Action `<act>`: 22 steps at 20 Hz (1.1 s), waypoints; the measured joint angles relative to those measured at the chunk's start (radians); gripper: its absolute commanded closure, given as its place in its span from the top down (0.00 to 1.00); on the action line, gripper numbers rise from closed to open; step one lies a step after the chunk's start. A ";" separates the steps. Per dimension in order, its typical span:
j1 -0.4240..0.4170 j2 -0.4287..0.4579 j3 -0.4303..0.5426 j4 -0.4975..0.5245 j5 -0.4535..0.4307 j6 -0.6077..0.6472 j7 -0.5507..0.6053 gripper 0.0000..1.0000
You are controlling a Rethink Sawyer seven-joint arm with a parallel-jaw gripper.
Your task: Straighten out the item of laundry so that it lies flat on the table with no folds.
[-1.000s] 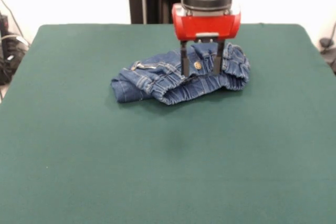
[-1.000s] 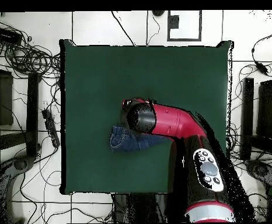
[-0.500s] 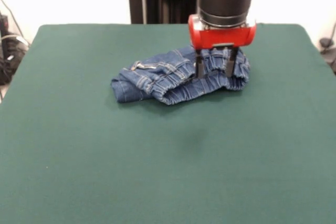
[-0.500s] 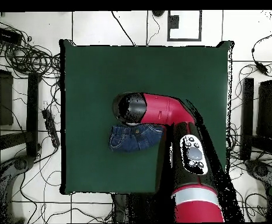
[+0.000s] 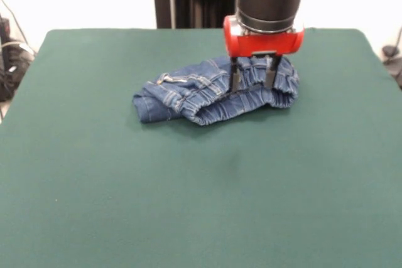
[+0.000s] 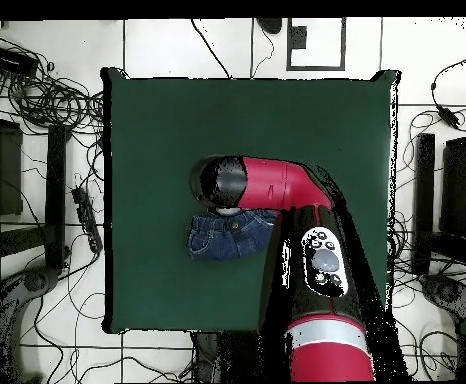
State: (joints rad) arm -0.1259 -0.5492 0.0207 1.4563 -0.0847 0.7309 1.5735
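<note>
I see the jeans (image 5: 213, 95) lying in a crumpled heap on the green table (image 5: 188, 192), toward the far half of the top in the front view and a little right of its middle. They are a small pair in blue denim with pale stitching along the seams. The gathered elastic waistband runs along the near edge of the heap, rolled over into a thick puckered band, and it curves round to the right end. To the left the fabric is doubled up on itself into a rounded, darker lump, with a line of light stitching across the top of it. Nothing of the garment lies flat; the legs are tucked in or under and I cannot trace them separately.

The gripper (image 5: 252, 81) hangs straight down from the red wrist over the right part of the heap, its two dark fingers (image 5: 235, 78) spread apart with denim showing between them. The tips appear against the cloth just behind the waistband, but they are well above it and do not touch it.

From overhead, the jeans (image 6: 227, 238) sit left of the table's (image 6: 177, 130) centre, and the arm's end covers their upper edge.
</note>
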 measured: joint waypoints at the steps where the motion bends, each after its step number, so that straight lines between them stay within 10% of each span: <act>1: 0.003 0.003 -0.007 -0.003 -0.005 0.000 0.000 1.00; 11: 0.088 0.045 -0.132 -0.028 0.012 -0.078 0.048 1.00; 22: 0.245 0.199 -0.359 -0.217 0.261 -0.100 0.560 1.00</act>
State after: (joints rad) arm 0.1189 -0.3502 -0.3384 1.2388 0.1765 0.6310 2.1335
